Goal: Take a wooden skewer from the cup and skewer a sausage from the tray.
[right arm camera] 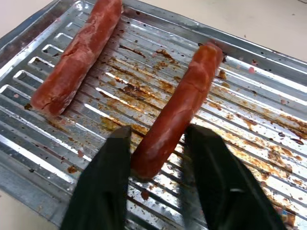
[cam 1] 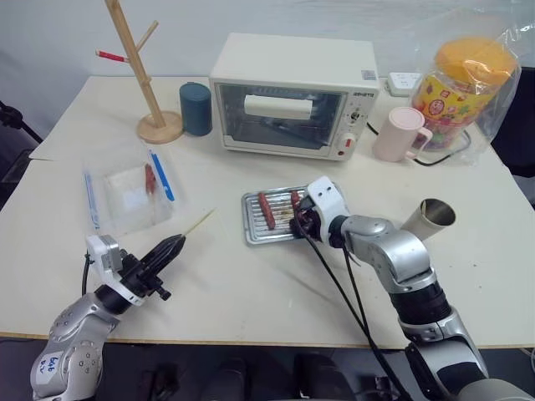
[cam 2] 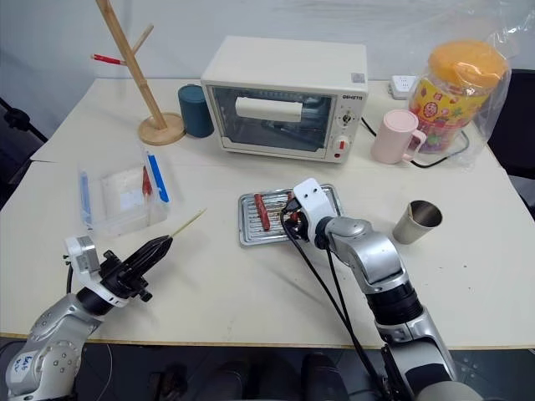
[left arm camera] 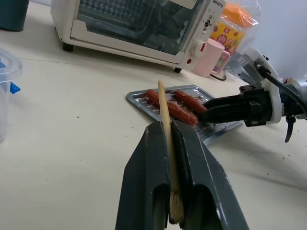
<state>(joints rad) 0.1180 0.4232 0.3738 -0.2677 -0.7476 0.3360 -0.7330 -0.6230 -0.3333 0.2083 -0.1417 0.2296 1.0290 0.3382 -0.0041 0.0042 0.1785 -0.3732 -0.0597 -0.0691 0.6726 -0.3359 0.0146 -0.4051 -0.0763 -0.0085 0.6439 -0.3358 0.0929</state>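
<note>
The left gripper [left arm camera: 169,143] is clamped shut on the wooden skewer [left arm camera: 165,124], whose pointed end projects forward toward the tray [cam 1: 251,232], well apart from it across bare desk [cam 1: 217,292]. The right gripper [right arm camera: 158,158] sits low in the tray with its fingers [right arm camera: 112,163] partly open astride the near end of the sausage [right arm camera: 180,110]; one finger appears to touch it, but a firm hold cannot be confirmed. The sausage's long axis runs away from those fingers, roughly parallel to the other sausage [right arm camera: 79,52] beside it. The right arm is plainly the nearer to it. The cup [cam 2: 415,220] stands to the right, clear of both arms. In my judgement the skewer must meet the sausage end-on; open desk between tray and skewer allows this.
</note>
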